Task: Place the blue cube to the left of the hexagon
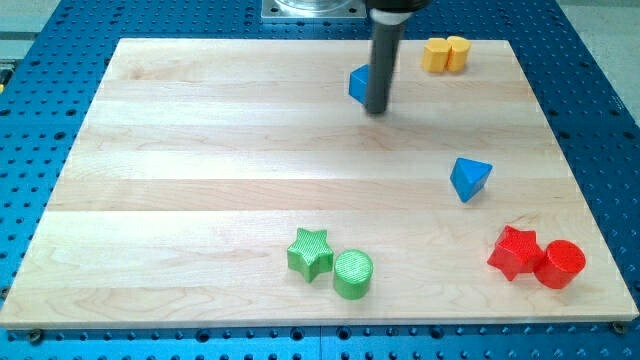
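Wooden table (200, 150) carries the blocks; I have no claw, only my tip (377, 110), holding nothing, touching the blue cube (359, 84) on its right, yellow hexagon (435, 55) farther right.

The worktop (200, 150) is pale wood in glued planks, matt with fine grain. It lies on a blue perforated metal plate (600, 120) with a dull sheen. The green star (310, 253) and green cylinder (353, 274) show ridged plastic faces. The blue cube (358, 84) looks smooth. The rod (379, 60) is dark and matt.
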Action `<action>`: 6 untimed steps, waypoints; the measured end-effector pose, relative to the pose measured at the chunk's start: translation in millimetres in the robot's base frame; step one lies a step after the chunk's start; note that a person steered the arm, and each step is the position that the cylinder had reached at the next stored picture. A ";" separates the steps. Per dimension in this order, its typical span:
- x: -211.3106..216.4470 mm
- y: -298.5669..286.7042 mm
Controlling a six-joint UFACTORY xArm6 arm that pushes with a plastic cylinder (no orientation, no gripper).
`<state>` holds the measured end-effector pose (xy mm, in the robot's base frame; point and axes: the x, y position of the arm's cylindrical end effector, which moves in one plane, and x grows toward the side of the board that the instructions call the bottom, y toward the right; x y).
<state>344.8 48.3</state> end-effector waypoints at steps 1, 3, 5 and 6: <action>-16.7 -32.4; -31.8 47.4; -89.9 35.3; -89.9 -4.0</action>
